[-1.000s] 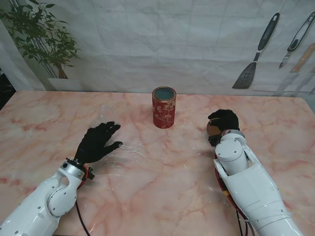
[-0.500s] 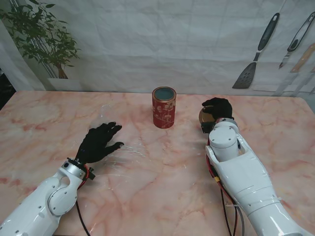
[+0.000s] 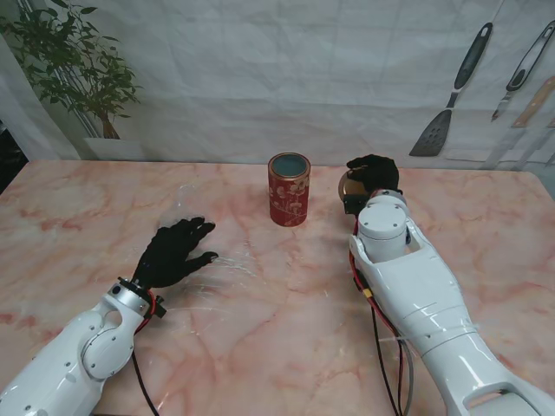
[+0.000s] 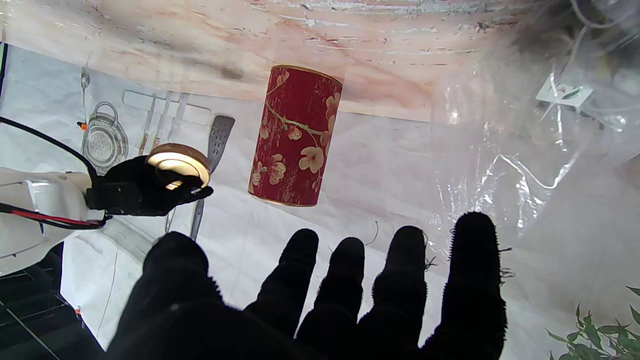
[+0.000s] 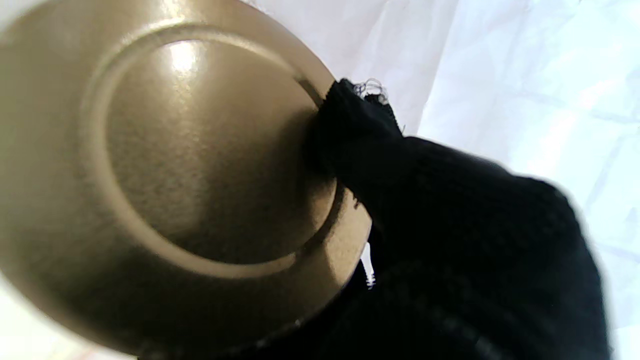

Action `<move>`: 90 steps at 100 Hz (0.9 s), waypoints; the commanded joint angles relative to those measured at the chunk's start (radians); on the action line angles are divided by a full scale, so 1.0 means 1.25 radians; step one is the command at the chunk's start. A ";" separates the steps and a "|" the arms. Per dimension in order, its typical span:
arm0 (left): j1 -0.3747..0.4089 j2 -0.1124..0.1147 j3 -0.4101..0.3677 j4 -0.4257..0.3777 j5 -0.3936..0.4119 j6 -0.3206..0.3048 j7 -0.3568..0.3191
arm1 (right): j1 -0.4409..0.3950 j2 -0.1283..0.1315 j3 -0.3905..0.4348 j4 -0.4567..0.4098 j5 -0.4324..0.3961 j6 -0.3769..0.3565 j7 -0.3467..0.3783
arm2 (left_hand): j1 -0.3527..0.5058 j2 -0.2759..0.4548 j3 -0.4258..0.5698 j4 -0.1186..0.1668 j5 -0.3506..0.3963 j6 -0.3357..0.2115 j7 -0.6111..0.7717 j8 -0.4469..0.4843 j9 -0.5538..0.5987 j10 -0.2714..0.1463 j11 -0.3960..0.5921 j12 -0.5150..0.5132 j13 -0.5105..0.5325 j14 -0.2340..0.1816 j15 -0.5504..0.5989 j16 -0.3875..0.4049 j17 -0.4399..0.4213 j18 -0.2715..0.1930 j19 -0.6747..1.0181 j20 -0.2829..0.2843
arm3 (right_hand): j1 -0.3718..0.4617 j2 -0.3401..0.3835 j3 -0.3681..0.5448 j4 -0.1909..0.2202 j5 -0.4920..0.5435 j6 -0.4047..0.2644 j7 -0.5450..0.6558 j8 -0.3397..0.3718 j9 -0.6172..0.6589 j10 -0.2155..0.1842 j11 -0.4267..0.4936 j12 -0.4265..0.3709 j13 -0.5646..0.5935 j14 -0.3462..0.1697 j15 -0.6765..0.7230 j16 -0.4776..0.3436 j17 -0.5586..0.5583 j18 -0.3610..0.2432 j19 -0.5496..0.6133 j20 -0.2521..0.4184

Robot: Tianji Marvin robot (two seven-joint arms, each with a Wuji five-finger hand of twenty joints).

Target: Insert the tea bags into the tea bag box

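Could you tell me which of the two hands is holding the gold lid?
The right hand grips the gold lid; the left hand is open, holding nothing.

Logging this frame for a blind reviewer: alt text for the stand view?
The right hand holds a round gold lid raised just right of an open red floral tea tin on a pink marble table. The left hand rests open on clear plastic.
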State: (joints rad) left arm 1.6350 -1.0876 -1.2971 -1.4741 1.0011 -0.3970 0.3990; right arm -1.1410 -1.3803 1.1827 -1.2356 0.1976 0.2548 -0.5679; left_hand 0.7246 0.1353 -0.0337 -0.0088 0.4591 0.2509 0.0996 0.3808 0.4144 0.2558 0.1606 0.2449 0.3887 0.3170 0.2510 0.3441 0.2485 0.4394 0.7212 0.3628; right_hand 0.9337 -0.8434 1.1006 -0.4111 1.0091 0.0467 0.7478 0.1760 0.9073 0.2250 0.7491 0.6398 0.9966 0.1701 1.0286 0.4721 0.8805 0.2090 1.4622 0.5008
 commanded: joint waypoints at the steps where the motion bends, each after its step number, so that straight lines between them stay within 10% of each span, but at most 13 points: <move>1: 0.002 0.003 -0.003 -0.009 -0.002 -0.001 -0.014 | 0.024 -0.018 -0.007 0.010 0.016 -0.017 -0.002 | 0.007 0.002 -0.008 -0.027 0.010 -0.004 0.004 0.008 0.010 0.004 0.001 -0.004 0.008 0.003 0.004 0.008 0.001 0.006 0.026 0.015 | 0.073 0.060 0.108 0.095 0.029 0.002 0.071 0.007 0.013 -0.075 0.038 0.010 0.009 0.045 0.029 -0.001 0.055 -0.060 0.079 0.025; 90: 0.031 0.008 -0.019 -0.035 0.019 0.018 -0.033 | 0.142 -0.082 -0.075 0.147 0.142 -0.140 -0.064 | 0.006 0.001 -0.008 -0.027 0.010 -0.007 0.005 0.009 0.011 0.000 0.002 -0.003 0.006 0.001 0.003 0.008 0.000 0.001 0.026 0.014 | 0.076 0.070 0.105 0.093 0.032 0.002 0.075 0.011 0.010 -0.072 0.049 0.009 0.008 0.043 0.041 0.002 0.053 -0.063 0.087 0.025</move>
State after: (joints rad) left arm 1.6691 -1.0804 -1.3197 -1.5084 1.0225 -0.3795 0.3741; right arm -0.9732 -1.4716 1.0905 -1.0494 0.3759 0.0924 -0.6526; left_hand 0.7246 0.1353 -0.0337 -0.0088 0.4591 0.2505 0.0997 0.3814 0.4144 0.2558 0.1607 0.2449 0.3887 0.3170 0.2510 0.3444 0.2485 0.4394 0.7294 0.3628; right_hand 0.9337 -0.8434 1.1008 -0.4009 1.0091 0.0431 0.7600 0.1760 0.9073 0.2332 0.7584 0.6398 0.9966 0.1733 1.0417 0.4719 0.8822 0.2091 1.4851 0.5011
